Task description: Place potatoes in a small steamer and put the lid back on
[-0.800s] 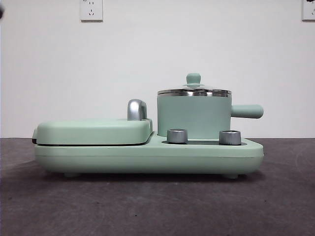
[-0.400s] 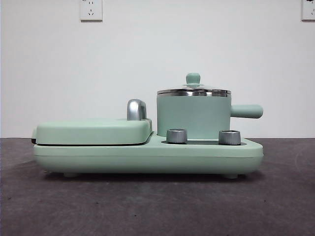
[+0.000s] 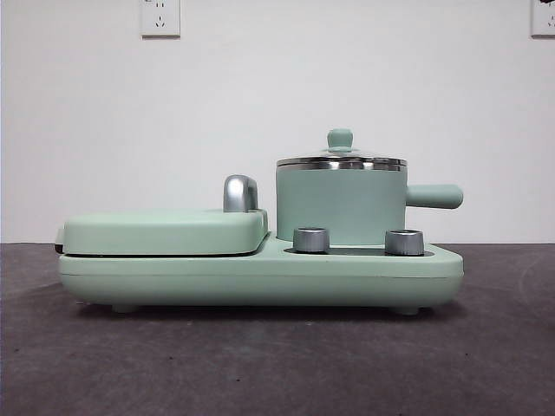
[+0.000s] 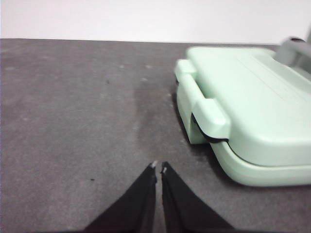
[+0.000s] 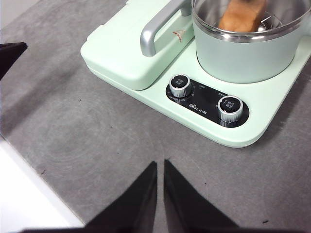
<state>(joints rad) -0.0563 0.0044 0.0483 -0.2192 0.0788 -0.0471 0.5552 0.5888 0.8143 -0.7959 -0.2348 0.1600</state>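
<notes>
I saw the potato (image 5: pixel 241 14) inside the small steamer (image 3: pixel 341 206), lid (image 3: pixel 341 159) on. My left hand (image 4: pixel 158 167) and right hand (image 5: pixel 160 164) hung pinched together, empty, over the tabletop (image 3: pixel 277 364).

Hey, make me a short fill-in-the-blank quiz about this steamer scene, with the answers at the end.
1. The lid sits on the small ____.
2. The orange-brown thing inside the steamer is a ____.
3. On the control panel are ____ silver dials.
4. The left gripper and the right gripper each hold ____.

Answers: steamer; potato; two; nothing
</notes>
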